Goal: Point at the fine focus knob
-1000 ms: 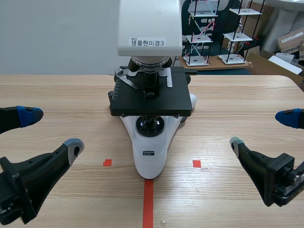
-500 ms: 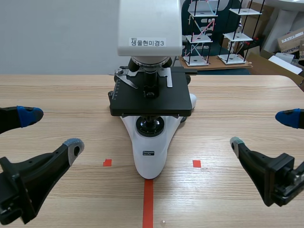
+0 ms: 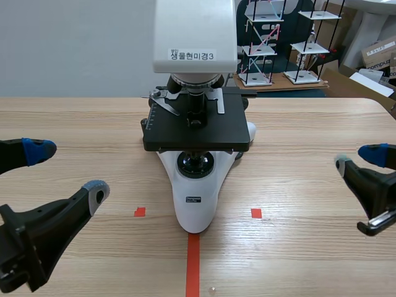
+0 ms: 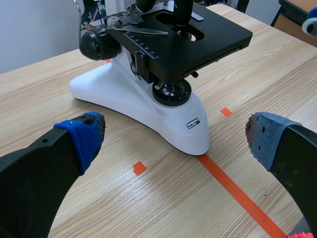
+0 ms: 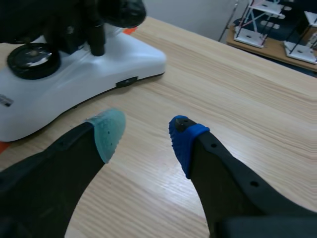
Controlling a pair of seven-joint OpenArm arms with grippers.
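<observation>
The microscope [image 3: 195,185] is stood at the middle of the surface [image 3: 309,136], and no pointing has been begun: the task is judged to be at its opening, with the right jaws already closing and on the move. The left jaws are held wide apart over the near left of the surface with nothing between them, their pads [image 4: 81,136] well short of the white base. The right jaws are set at the near right, also parted on nothing but by a narrower gap, which may be read as readiness to point. The task's thing is to be sought on the sides of the microscope, toward its back: a round black left knob [image 4: 98,43] is seen ahead of the left jaws, and a right knob [image 5: 128,9] ahead of the right jaws, above the base. The next move is judged to call for one pair of jaws to be carried past the stage edge and aimed at the smaller part of a knob, without the stage or base being knocked. Much is hidden: in the scene view both knobs are mostly masked by the stage, the head is cut off above, the right knob is cropped in the right wrist view, and fine cannot be told from coarse on either knob
</observation>
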